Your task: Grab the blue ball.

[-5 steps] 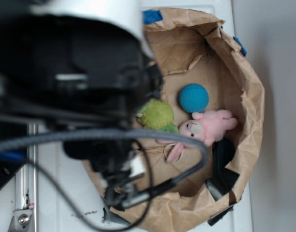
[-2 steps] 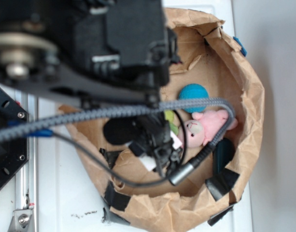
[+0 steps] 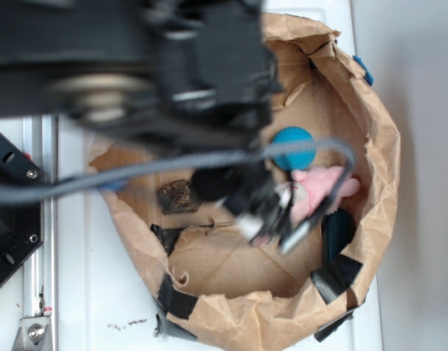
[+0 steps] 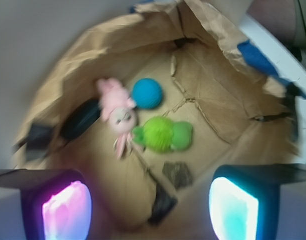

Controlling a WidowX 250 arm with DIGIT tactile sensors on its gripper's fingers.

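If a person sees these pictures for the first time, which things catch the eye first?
First the brown paper bag, open like a bowl, with three bright toys on its floor: the blue ball, a pink bunny beside it, and a green plush toy just below. In the exterior view, the blurred black arm covers much of the bag.

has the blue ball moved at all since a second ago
No. In the exterior view the blue ball sits in the same spot on the paper bag's floor, just above the pink bunny. Only the arm has moved across it.
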